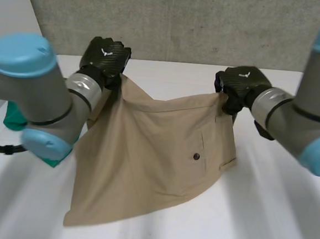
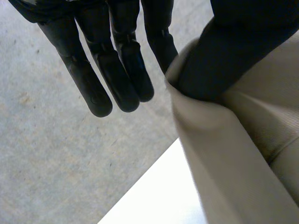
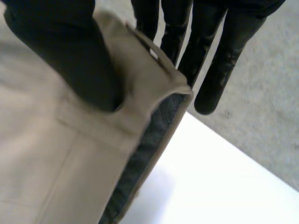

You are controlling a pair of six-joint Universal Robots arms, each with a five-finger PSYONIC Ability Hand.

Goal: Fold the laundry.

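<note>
Khaki shorts (image 1: pixel 145 162), corners pinched by left hand (image 1: pixel 105 57), right hand (image 1: pixel 243 82), hem off table (image 1: pixel 274 217)

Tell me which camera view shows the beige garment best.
The head view: the beige garment hangs whole between the left hand and the right hand. Each wrist view gives a close piece of the pinched top edge.

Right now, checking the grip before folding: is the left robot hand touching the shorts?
Touching. In the left wrist view the thumb of the left robot hand presses the edge of the shorts against a finger.
</note>
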